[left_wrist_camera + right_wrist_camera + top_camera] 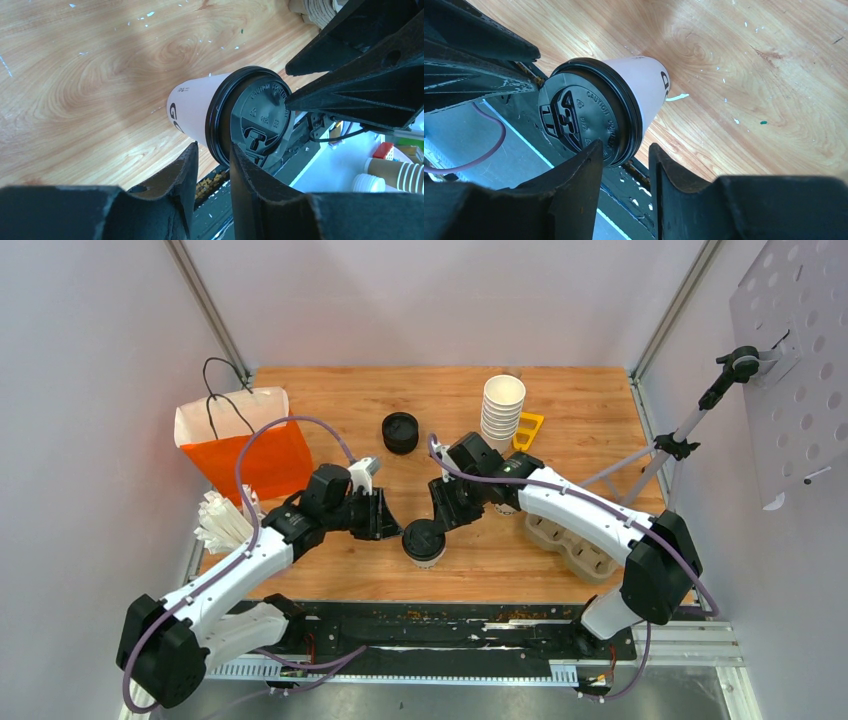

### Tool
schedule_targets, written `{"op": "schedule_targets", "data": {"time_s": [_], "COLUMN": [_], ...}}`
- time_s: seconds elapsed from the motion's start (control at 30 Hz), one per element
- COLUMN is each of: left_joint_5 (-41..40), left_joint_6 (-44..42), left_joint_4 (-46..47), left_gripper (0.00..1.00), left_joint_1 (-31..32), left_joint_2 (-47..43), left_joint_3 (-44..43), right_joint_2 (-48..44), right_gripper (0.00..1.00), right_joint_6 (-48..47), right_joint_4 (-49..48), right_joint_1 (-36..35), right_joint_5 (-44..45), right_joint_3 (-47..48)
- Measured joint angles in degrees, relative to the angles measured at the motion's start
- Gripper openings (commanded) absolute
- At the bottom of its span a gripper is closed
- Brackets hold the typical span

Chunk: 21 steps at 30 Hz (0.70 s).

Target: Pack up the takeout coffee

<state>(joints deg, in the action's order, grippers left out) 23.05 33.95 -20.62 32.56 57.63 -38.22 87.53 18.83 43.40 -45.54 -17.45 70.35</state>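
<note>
Wrist cams: lidded cup point(200, 112) at the table's point(330, 400) near edge, lid rim between both my jaws. Right gripper point(624, 147) shows a gap, so it's open. Left gripper point(212, 150): can't tell if it's pinching. Only the top cam shows the other lidded cup point(400, 433) farther back, orange bag point(255, 460) far-left and cup stack point(503, 410) at the back just right of centre.

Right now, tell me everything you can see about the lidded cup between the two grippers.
A small white paper cup with black lettering on its side and a black plastic lid embossed CAUTION. It stands upright on the wooden table near the front edge. The left gripper and right gripper flank it, open fingers straddling the lid's rim.
</note>
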Motion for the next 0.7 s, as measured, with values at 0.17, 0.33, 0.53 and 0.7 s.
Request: {"op": "schedule_targets", "data": {"time_s": [0.17,0.33,0.53,0.7], "left_joint_5": [0.57,0.74,0.81,0.81], "left_joint_6": [0.59,0.76,0.76,0.81], "left_joint_4": [1.95,3.28,3.58,3.76], "left_gripper": [0.33,0.31,0.29,0.29], "left_joint_1": [0.04,0.09,0.11,0.35], "left_joint_2": [0.74,0.9,1.05,1.07], "left_joint_3": [0.98,1.7,2.1,2.6], "right_joint_2": [-0.28,-0.46,-0.79,-1.51], "right_gripper": [0.36,0.34,0.32,0.32], "right_joint_6": [0.2,0.2,0.39,0.63], "right_joint_4": [-0.11,-0.79,-1.14,-2.01], "right_joint_1": [0.0,0.0,0.0,0.0], "right_joint_5": [-0.24,-0.26,-0.44,-0.72], "right_joint_3": [-0.09,-0.44,-2.27,-3.19]}}
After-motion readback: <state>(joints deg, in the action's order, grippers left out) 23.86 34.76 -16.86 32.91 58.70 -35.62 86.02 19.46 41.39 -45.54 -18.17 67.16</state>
